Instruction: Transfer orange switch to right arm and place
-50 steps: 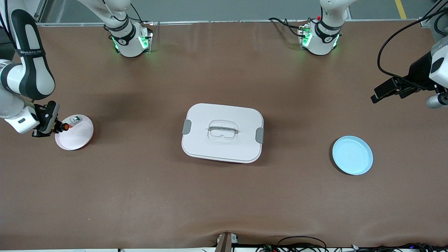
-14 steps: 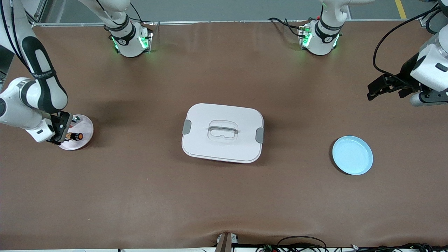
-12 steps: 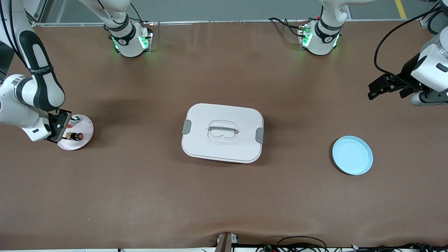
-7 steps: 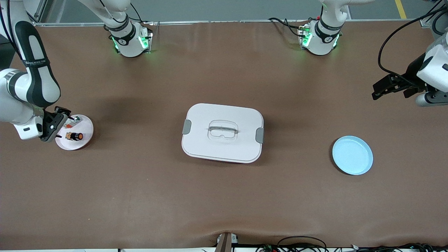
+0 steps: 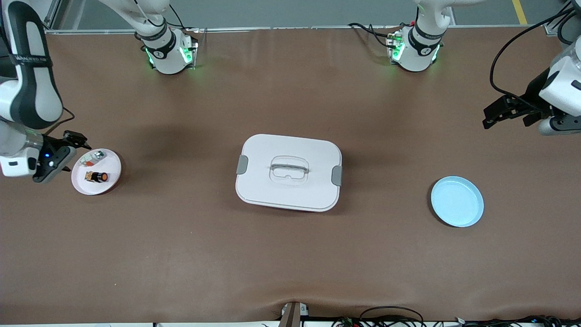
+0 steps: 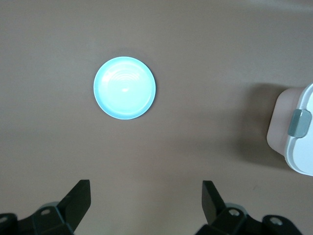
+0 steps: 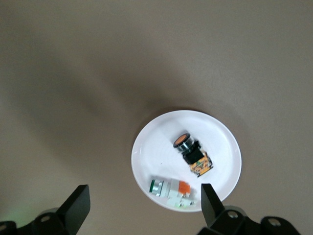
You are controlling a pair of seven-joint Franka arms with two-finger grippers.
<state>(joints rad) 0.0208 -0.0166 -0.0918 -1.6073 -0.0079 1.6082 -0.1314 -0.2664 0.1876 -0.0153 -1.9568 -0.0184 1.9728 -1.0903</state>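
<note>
The orange switch (image 5: 98,176) (image 7: 191,150) lies on its side on the white plate (image 5: 110,166) (image 7: 155,145) at the right arm's end of the table, free of any grip. My right gripper (image 5: 71,152) (image 7: 144,201) hangs open and empty in the air over the plate's edge that faces the table's end. Its fingers are clear of the switch. Up over the left arm's end of the table, my left gripper (image 5: 489,119) (image 6: 145,197) is open with nothing between its fingers.
A small white-and-grey part (image 5: 94,157) (image 7: 173,190) shares the white plate with the switch. A closed white box with a handle (image 5: 289,172) (image 6: 299,133) stands mid-table. A light-blue plate (image 5: 457,201) (image 6: 124,88) lies bare near the left arm's end.
The right gripper, which held the switch earlier, has drawn back from the plate toward the table's end and risen, leaving the switch lying there. The left arm shifted only slightly.
</note>
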